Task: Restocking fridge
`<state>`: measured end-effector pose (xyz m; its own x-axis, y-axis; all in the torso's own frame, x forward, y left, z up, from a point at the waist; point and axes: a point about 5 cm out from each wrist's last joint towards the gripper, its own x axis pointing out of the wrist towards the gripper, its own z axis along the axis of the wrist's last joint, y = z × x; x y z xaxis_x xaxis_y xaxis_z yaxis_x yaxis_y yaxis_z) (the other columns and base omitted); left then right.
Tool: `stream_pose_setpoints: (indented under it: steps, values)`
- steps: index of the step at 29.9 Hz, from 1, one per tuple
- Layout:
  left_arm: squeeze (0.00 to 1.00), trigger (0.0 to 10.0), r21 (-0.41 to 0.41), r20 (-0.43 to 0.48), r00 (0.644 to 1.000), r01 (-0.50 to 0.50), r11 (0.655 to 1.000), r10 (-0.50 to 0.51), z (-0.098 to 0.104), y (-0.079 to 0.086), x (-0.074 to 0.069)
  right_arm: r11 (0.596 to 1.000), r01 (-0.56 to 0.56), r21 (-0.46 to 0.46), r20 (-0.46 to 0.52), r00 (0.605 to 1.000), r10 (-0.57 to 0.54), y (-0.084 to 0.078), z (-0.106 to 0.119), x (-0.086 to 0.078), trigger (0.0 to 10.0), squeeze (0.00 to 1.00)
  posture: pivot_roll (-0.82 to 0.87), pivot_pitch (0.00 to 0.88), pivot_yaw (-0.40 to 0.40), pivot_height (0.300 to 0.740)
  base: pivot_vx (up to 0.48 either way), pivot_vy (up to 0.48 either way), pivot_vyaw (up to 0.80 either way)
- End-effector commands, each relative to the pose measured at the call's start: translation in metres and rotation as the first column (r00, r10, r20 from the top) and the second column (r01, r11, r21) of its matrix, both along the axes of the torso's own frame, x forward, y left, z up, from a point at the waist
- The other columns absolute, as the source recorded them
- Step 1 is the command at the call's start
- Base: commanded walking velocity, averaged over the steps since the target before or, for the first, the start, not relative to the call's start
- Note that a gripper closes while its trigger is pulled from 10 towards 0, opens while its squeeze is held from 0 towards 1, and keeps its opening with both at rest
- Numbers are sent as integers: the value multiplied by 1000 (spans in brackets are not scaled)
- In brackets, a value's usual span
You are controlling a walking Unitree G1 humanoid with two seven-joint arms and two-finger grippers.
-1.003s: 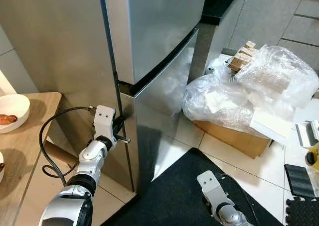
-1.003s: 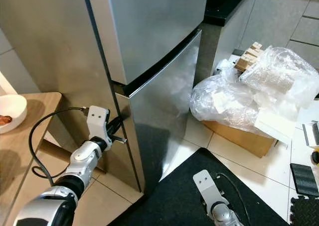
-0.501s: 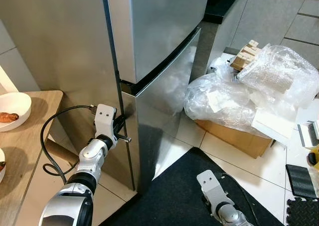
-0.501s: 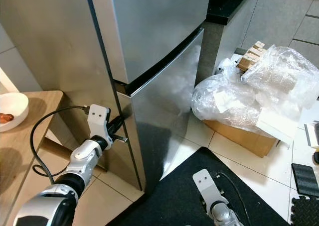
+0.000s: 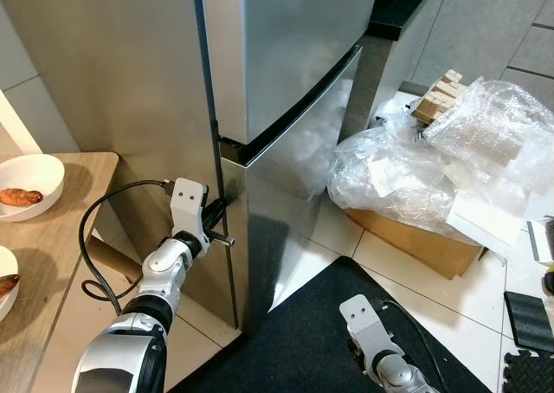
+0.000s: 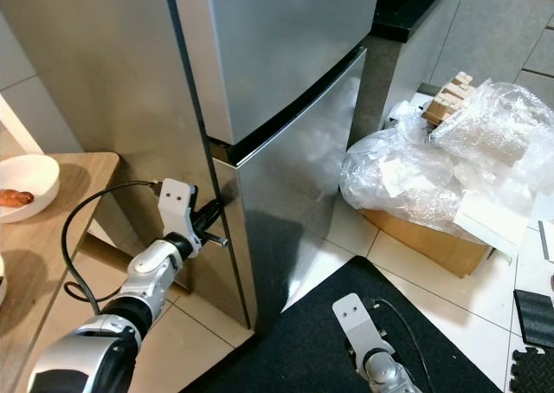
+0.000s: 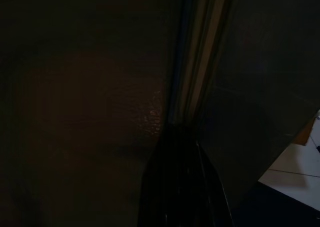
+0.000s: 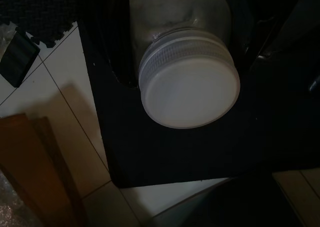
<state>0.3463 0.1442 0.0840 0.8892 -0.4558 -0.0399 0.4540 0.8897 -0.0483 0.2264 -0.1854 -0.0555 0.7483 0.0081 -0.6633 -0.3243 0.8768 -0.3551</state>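
The stainless steel fridge (image 5: pixel 286 55) stands closed, its lower door (image 5: pixel 299 159) below a dark gap. My left gripper (image 5: pixel 220 222) rests at the lower door's left edge, just under that gap. In the dark left wrist view its black fingers (image 7: pixel 180 187) lie together, the tip against the seam (image 7: pixel 192 77) between door and side wall. My right arm (image 5: pixel 365 317) hangs low over the black mat. In the right wrist view the right gripper (image 8: pixel 187 72) is shut on a clear jar with a white lid (image 8: pixel 190 89).
A wooden table (image 5: pixel 52 263) at the left carries a white bowl (image 5: pixel 30 178) with food. A cardboard box under crumpled plastic wrap (image 5: pixel 415 172) sits on the tiled floor right of the fridge, with wooden blocks (image 5: pixel 437 94) behind it. A black mat (image 5: pixel 303 345) lies underfoot.
The whole picture has shifted a little as the camera moved. My left gripper stays at the door's edge, and the right arm has kept its place.
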Motion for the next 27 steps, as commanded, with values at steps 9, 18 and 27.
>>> stream_pose_setpoints:
  steps: [9,18,27]
  values:
    - [0,10000,-28,14,994,105,994,-105,9,-29,5,1000,3,11,13,1000,-3,0,1,1,10000,0,-117,100,4,740,0,0,0]
    - [0,10000,-39,19,992,128,991,-128,11,-36,6,1000,3,12,14,1000,-3,0,2,2,10000,0,-116,103,3,740,0,0,0]
    - [0,10000,-49,23,985,173,984,-172,15,-49,6,1000,7,14,16,1000,-8,-1,2,3,10000,0,-119,105,5,740,0,0,0]
